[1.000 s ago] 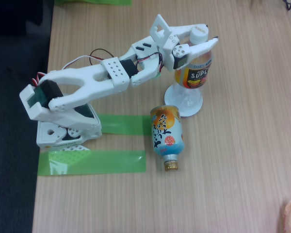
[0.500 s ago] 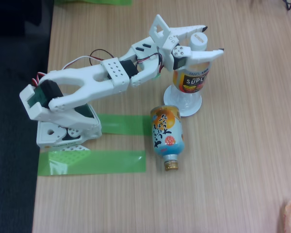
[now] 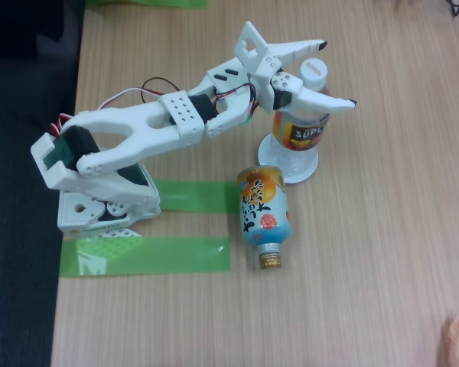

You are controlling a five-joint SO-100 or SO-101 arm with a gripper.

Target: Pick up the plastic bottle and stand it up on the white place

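The plastic bottle (image 3: 301, 136) stands upright on the white place (image 3: 291, 171), a round white disc showing around its clear base. Its white cap (image 3: 314, 69) is at the top and its yellow, red and black label faces the camera. My white gripper (image 3: 337, 73) is open at the level of the bottle's neck. One finger passes behind the cap and the other in front of the shoulder, and neither presses on the bottle.
A shorter orange-and-light-blue bottle (image 3: 262, 206) with a gold neck lies on its side just in front of the disc. Green tape strips (image 3: 147, 254) mark the wooden table by the arm's base (image 3: 99, 206). The table's left edge borders dark floor.
The jaws have spread wider and let go of the bottle. The bottle has settled more upright on the disc. The arm has hardly moved.
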